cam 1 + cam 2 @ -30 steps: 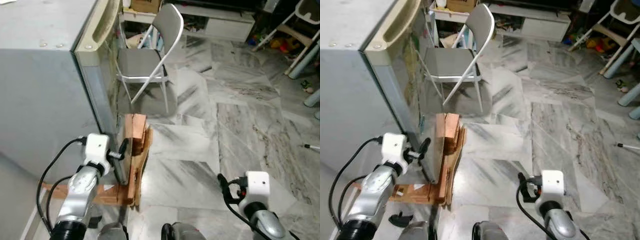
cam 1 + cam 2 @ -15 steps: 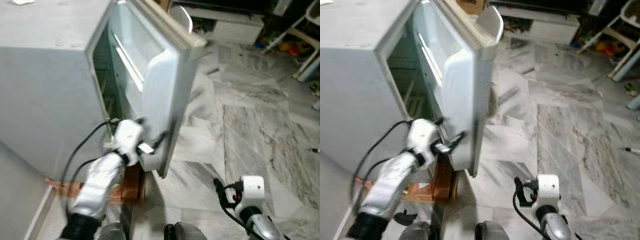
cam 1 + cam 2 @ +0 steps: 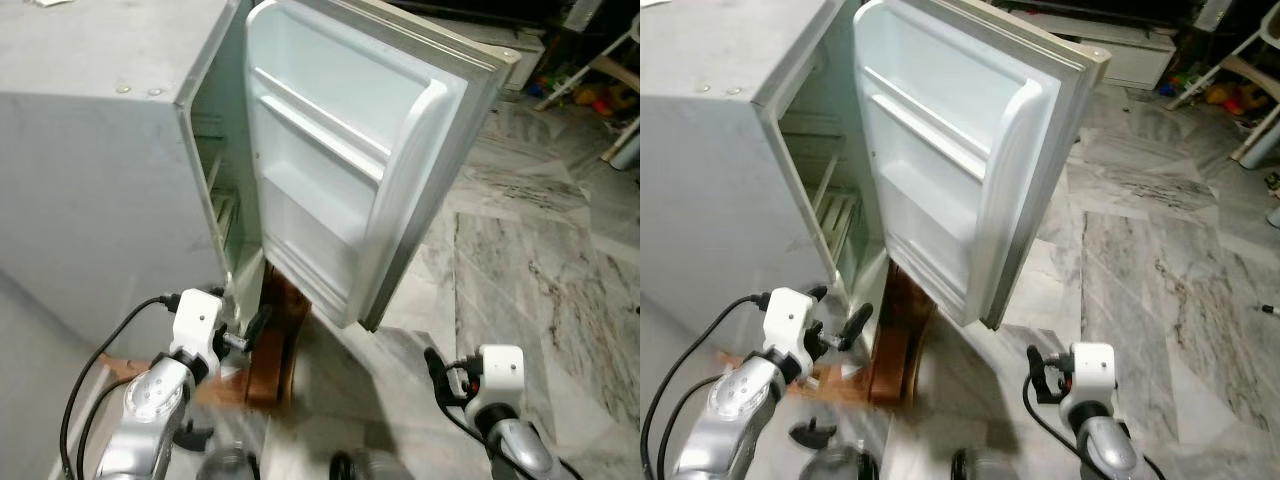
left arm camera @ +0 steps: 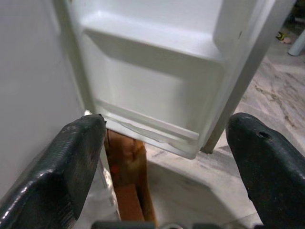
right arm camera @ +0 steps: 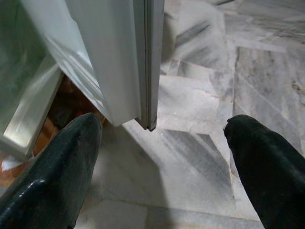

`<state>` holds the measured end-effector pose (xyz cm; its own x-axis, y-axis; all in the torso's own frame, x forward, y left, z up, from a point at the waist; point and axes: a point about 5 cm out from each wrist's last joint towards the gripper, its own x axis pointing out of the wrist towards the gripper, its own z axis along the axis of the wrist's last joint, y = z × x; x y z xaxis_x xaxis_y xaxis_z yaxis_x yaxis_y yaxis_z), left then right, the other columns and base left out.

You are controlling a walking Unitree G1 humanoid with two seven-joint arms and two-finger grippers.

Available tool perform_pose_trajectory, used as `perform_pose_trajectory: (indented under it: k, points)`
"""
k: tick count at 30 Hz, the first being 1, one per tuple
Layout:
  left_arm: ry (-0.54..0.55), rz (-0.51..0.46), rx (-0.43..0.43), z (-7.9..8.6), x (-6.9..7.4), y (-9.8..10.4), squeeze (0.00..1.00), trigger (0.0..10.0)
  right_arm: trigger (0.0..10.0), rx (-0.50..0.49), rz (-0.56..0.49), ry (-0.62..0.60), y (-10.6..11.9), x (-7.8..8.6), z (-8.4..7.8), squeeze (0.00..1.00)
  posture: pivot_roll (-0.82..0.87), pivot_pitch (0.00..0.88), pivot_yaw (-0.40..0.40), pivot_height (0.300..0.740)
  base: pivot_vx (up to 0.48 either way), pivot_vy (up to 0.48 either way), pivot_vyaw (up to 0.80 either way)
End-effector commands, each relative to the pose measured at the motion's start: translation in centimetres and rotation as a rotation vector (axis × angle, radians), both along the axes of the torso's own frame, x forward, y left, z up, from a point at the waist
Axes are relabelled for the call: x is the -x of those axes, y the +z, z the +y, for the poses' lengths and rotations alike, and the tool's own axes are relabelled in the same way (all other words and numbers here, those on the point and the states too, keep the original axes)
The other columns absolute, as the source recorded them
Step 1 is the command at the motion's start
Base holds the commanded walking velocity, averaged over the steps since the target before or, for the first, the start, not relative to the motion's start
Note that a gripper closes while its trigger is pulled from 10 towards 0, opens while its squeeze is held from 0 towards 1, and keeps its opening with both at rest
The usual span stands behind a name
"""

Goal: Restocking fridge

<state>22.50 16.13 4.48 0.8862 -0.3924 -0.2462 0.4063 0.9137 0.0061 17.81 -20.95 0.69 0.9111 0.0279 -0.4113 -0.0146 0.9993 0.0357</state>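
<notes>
**Fridge door open, both grippers free**

- Small grey fridge (image 3: pixel 100 170) fills the upper left of the head view. Its door (image 3: pixel 350 160) stands swung wide, white inner liner facing the camera, two moulded door shelves (image 3: pixel 320 125) across it. Nothing visible on them.
- Cabinet opening shows as a narrow gap between body and door; wire rack (image 3: pixel 835 215) inside, contents too dim to tell.
- Fridge sits on a brown wooden stand (image 3: pixel 275 340), lower centre, below the door's bottom edge.
- Left gripper (image 3: pixel 250 330) in the lower left, just beside the fridge's bottom front corner, near the stand. Jaws spread, holding nothing (wrist view confirms).
- Right gripper (image 5: pixel 162 167) low at lower right above the grey marble floor (image 3: pixel 540 260), apart from the door. Jaws spread, empty; door's lower corner between them in the wrist view.
</notes>
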Motion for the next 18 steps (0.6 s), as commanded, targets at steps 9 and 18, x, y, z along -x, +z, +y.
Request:
perform_pose_trajectory:
  k: [9, 18]
  points:
    - [0.005, -0.027, -0.007, -0.1, 0.1, 0.6, 0.0, 10.0, 10.0, 0.017, -0.059, -0.017, 1.5, -1.1, -0.9, 0.0, 0.04, 0.033, -0.043, 0.74, 0.34, -0.335, 0.0]
    - [-0.022, -0.029, 0.003, -1.0, -0.5, 0.6, 0.0, 10.0, 10.0, 0.015, -0.07, 0.001, 2.1, -1.1, 0.1, 0.0, 0.03, 0.02, -0.043, 0.74, 0.367, -0.305, 0.0]
